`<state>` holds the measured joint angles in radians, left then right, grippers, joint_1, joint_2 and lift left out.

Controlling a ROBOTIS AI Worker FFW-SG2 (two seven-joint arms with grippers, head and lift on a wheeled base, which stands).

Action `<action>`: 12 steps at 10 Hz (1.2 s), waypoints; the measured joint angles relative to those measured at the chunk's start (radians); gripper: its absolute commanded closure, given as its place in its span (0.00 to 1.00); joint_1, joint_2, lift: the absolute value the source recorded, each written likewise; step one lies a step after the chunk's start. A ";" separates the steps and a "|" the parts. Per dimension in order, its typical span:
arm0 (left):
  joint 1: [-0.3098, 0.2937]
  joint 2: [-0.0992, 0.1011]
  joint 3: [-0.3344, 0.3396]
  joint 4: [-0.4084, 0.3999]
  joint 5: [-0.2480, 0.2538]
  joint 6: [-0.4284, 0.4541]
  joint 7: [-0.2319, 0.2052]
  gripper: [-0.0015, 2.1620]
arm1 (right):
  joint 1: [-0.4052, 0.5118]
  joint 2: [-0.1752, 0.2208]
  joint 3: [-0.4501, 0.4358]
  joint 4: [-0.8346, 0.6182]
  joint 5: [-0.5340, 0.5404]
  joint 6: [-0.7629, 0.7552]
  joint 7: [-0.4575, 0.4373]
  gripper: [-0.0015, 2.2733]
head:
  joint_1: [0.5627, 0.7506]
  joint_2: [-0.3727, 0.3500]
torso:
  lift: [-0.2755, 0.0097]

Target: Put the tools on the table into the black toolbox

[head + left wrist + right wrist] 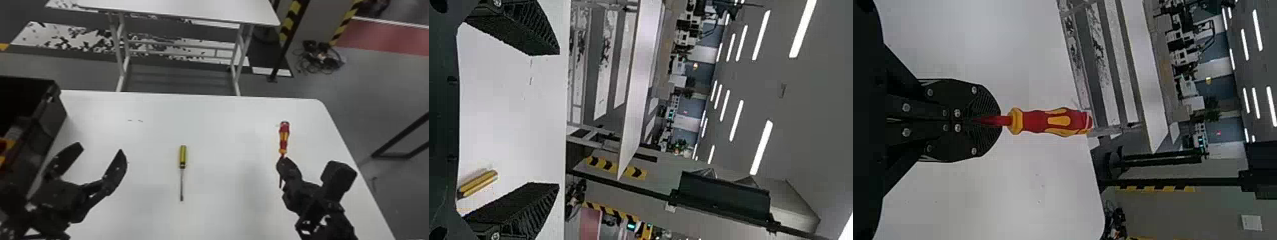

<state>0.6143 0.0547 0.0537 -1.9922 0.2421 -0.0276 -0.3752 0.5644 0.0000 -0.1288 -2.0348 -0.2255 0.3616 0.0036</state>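
Left gripper [100, 149], head view: low on the left, over the white table [223, 124], fingers wide apart. Right gripper [285, 166] on the right side, at the shaft of the red-and-yellow screwdriver [283, 135]; handle points to the far table edge, part of the shaft shows past the finger. Yellow screwdriver [182, 156] flat on the table between the two grippers, handle toward the far edge, metal shaft toward the robot. Black toolbox [52, 113] at the left edge, open, with orange-yellow items [7, 145] inside, too cut off to identify. Behind: second white table [191, 9], striped pillar, heap of cables [322, 59] on the floor.

Left wrist view: left gripper [559, 119] fingers spread, ridged pads facing each other; yellow handle near one finger, on the tabletop.

Right wrist view: right gripper [998, 120] fingers together, clamped on the red-sleeved shaft; red and yellow handle sticks out beyond the tips.
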 measured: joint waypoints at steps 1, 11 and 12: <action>-0.014 -0.002 -0.007 -0.014 0.024 0.070 -0.019 0.03 | 0.032 0.000 0.056 -0.022 0.064 -0.057 0.009 0.99 | 0.70 0.35 | 0.70; -0.180 -0.004 -0.010 -0.082 0.378 0.738 -0.141 0.04 | 0.136 -0.008 0.397 -0.046 0.322 -0.223 0.064 0.99 | 0.70 0.51 | 0.70; -0.196 -0.005 -0.018 -0.077 0.383 0.749 -0.137 0.04 | 0.137 -0.019 0.429 -0.051 0.335 -0.208 0.069 0.99 | 0.70 0.53 | 0.70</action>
<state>0.4181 0.0501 0.0360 -2.0694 0.6247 0.7209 -0.5121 0.7018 -0.0186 0.2998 -2.0859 0.1093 0.1538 0.0727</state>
